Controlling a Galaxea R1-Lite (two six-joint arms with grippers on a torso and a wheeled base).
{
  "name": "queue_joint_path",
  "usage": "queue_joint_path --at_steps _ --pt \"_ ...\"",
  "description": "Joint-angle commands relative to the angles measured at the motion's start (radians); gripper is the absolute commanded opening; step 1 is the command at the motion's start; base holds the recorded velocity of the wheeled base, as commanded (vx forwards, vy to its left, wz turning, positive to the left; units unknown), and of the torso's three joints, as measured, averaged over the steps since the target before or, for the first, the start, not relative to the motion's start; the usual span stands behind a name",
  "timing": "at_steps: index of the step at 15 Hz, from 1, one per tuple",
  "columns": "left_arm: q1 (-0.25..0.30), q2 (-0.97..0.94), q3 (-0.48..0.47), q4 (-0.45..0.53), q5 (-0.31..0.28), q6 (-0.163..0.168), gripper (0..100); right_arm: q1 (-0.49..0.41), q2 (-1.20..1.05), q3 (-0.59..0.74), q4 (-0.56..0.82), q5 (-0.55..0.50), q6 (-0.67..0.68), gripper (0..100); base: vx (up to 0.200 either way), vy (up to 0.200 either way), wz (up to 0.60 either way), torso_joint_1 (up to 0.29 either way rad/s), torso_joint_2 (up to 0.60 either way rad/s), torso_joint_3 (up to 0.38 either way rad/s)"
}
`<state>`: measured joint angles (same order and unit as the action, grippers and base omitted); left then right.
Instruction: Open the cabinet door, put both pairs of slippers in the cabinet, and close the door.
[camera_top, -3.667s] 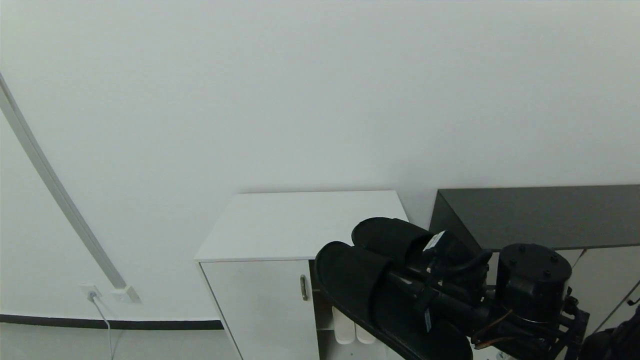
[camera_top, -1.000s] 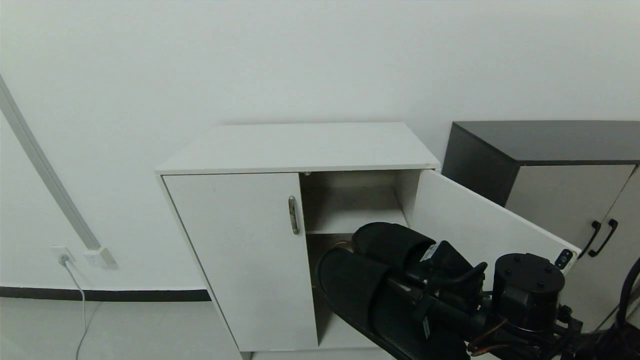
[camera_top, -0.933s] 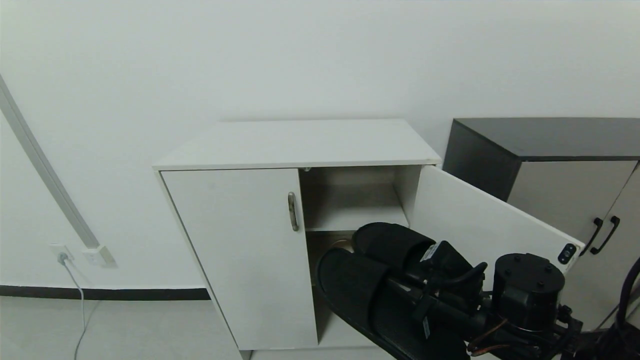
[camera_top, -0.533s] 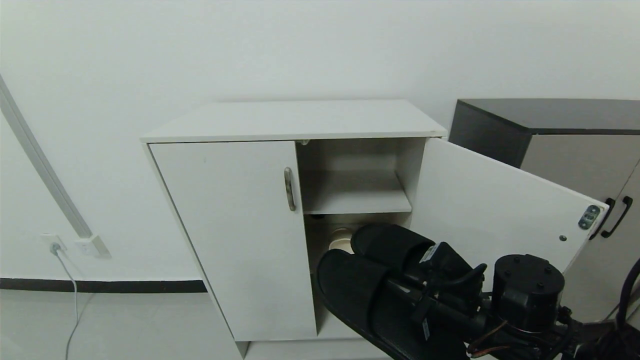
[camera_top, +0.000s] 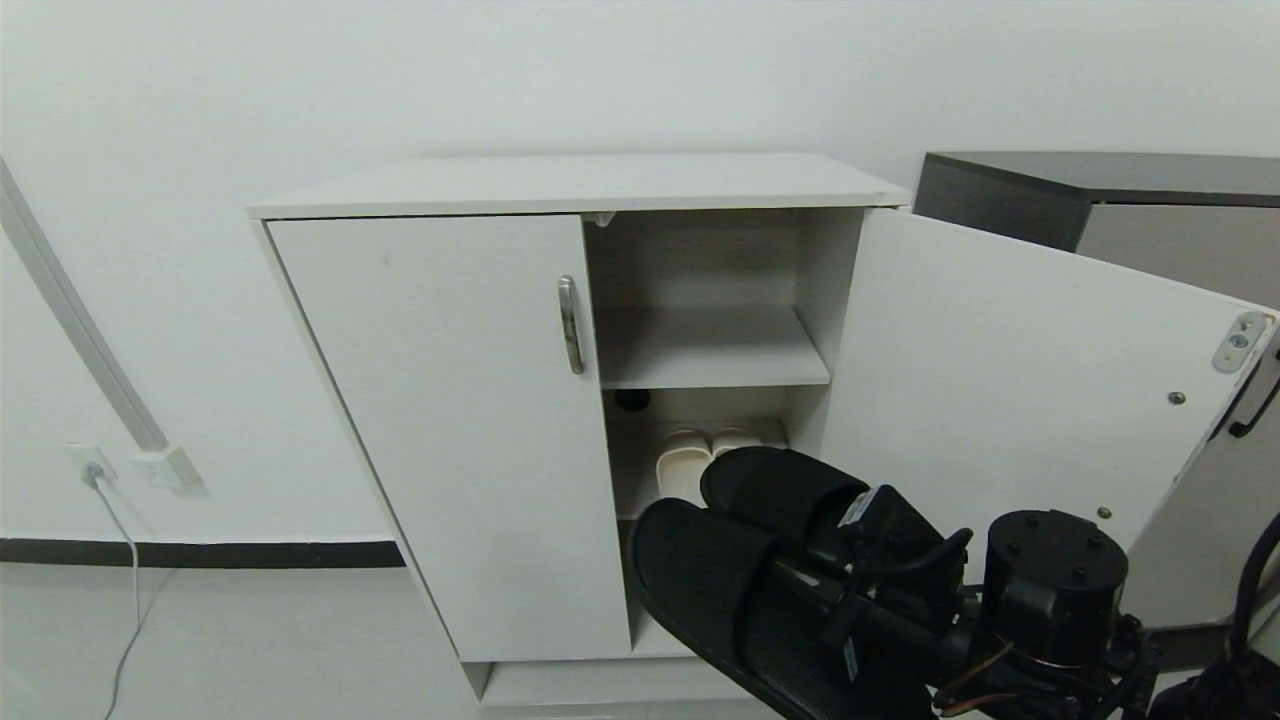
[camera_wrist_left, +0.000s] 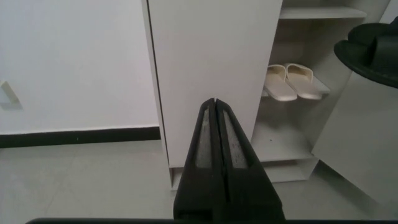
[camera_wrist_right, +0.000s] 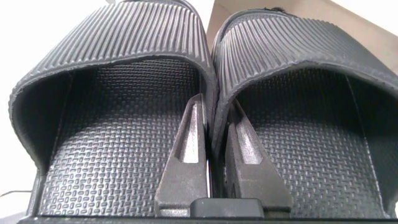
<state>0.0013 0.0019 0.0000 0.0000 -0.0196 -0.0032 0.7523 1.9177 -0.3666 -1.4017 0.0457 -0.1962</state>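
Right gripper: your right gripper (camera_wrist_right: 211, 118) is clamped on the pair of black ribbed rubber slippers (camera_top: 735, 565). Its fingers (camera_wrist_right: 189, 140) pinch the two touching inner strap walls together, one finger inside each slipper.
Black pair: you'll find it at the lower centre-right of the head view, held off the floor. Its toes point toward the lower part of the cabinet opening, just in front of it.
Left gripper: your left gripper (camera_wrist_left: 214, 124) has its fingers pressed together with nothing between them. It faces the shut door and the floor below it.
Cabinet: the white two-door wooden cabinet (camera_top: 560, 185) fills the middle of the head view. Its left-hand door (camera_top: 450, 430) is shut and carries a slim metal bar handle (camera_top: 568, 325). Its right-hand door (camera_top: 1000, 370) is swung wide toward the right of the frame.
Inside: below the upper shelf (camera_top: 710, 350), a pair of cream slippers (camera_top: 700, 455) lies side by side on the next shelf. It sits just behind the black pair.
Room: you have a plain white wall and a pale floor, with a black skirting strip (camera_top: 200, 553) at lower left. There is a wall socket (camera_top: 85, 462) with a cable, and a grey slanting conduit (camera_top: 60, 300) at the left edge. A dark-topped cabinet (camera_top: 1100, 170) stands at upper right.
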Motion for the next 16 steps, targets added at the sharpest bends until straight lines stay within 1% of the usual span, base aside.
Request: queue_joint_path --at_steps 1,10,13,16 --pt "0.000 0.000 0.000 0.000 0.000 0.000 0 0.001 0.001 0.000 0.000 0.000 0.000 0 0.000 0.000 0.00 0.000 0.00 0.000" --pt "0.000 0.000 0.000 0.000 -0.002 0.002 0 0.001 0.003 0.003 0.000 0.002 0.000 0 0.000 0.000 0.00 0.000 0.00 0.000" --pt "0.000 0.000 0.000 0.000 -0.002 0.002 0 -0.001 0.004 0.006 0.001 0.002 0.000 0 0.000 0.200 0.00 -0.019 0.09 0.089" --pt "0.000 0.000 -0.002 0.000 -0.002 0.002 0 0.001 0.015 0.006 -0.006 0.002 0.000 0 0.000 0.000 0.00 -0.005 0.04 0.039"
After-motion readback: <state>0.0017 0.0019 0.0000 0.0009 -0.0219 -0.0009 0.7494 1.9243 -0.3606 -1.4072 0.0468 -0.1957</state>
